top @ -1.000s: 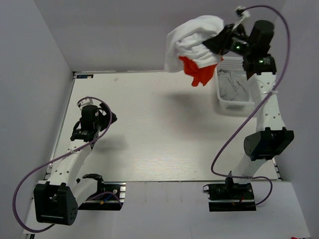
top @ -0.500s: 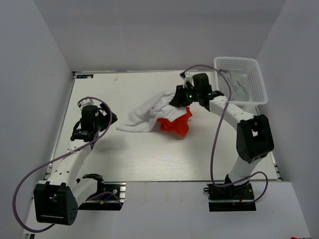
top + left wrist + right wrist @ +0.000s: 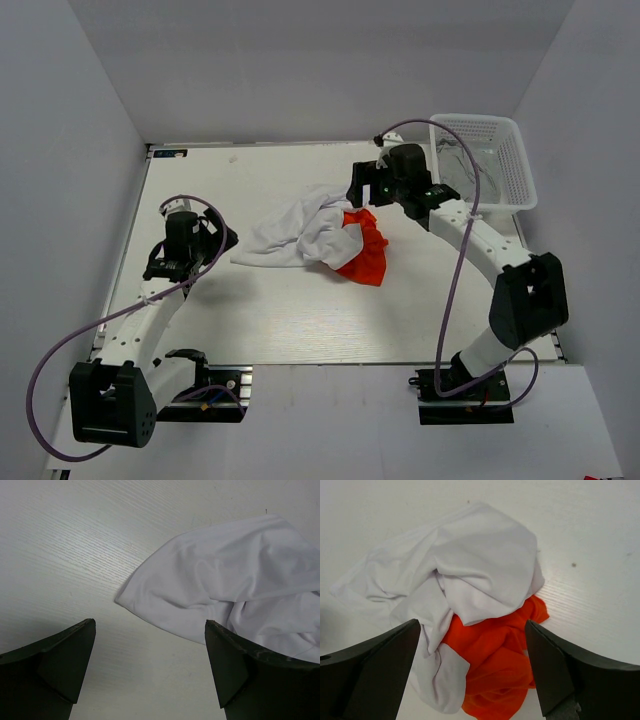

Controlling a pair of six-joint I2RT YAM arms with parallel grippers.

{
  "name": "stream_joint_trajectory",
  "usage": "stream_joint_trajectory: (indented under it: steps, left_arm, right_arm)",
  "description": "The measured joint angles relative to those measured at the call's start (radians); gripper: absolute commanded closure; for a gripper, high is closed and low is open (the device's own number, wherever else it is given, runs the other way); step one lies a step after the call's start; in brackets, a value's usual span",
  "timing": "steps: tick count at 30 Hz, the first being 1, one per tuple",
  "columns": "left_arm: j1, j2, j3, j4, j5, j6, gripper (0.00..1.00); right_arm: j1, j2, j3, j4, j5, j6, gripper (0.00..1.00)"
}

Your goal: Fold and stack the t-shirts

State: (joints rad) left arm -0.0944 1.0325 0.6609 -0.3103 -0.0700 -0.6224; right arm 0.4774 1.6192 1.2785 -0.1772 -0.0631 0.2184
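Two crumpled t-shirts (image 3: 485, 580) heaped just under right hand (image 3: 470, 630), hand spread wide

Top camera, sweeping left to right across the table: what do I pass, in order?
left gripper → white t-shirt → orange t-shirt → white mesh basket

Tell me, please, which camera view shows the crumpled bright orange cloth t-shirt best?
The right wrist view: the bright orange cloth t-shirt fills its lower centre, partly under the plain white cloth t-shirt. The top external view shows it small; the left wrist view shows only white cloth.
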Motion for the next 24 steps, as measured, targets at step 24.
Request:
stream_joint_trajectory:
  steps: [24]
  left_arm:
    - [-0.006,0.18,0.002,0.058,0.183,0.077,0.0]
  right_arm:
    - [0.031,-0.097,-0.189,-0.293,0.298,-0.154,0.1]
